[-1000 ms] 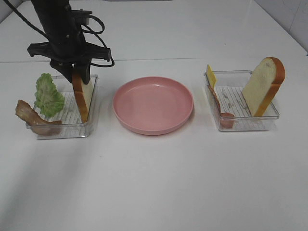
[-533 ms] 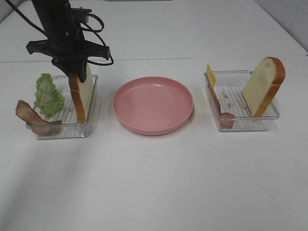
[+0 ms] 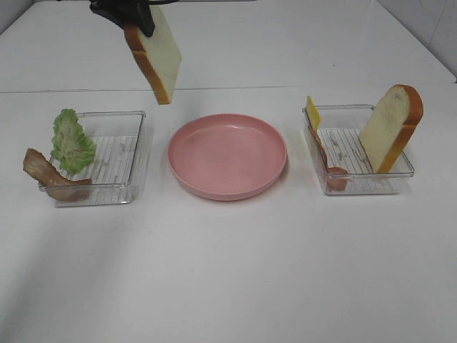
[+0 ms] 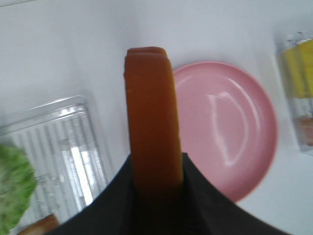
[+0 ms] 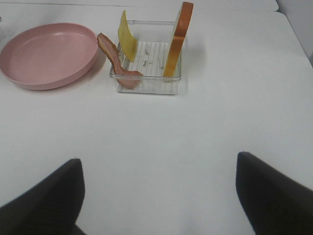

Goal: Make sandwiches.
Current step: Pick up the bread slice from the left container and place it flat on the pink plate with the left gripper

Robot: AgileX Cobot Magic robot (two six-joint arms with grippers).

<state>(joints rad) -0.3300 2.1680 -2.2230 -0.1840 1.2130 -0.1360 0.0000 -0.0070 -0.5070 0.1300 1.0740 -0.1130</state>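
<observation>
Left gripper [image 3: 139, 18]: clamped on the upper end of the held bread slice [image 3: 156, 51], high up at the far side of the table [image 3: 235, 271].
Held bread slice: in the air and tilted, its lower end hanging at about 11 o'clock from the pink plate [image 3: 228, 193], clear of plate and trays. The wrist camera shows only its brown crust edge between the dark fingers.
Pink plate: mid-table, bare.
Left tray [image 3: 139, 143]: at the plate's 9 o'clock, just beside it.
Lettuce [image 3: 71, 141]: standing at the left tray's 9 o'clock side.
Bacon strip [image 3: 48, 174]: draped over that tray's 8 o'clock corner.
Right tray [image 3: 371, 187]: at the plate's 3 o'clock, near but apart.
Cheese [image 3: 313, 113]: upright at the right tray's 10 o'clock corner.
Second bacon strip [image 3: 327, 163]: leaning along that tray's 9 o'clock wall.
Second bread slice [image 3: 389, 128]: propped at its 3 o'clock side, rising well above the rim.
Right gripper [image 5: 157, 161]: jaws wide apart, nothing between them, over bare table well back from the right tray.
</observation>
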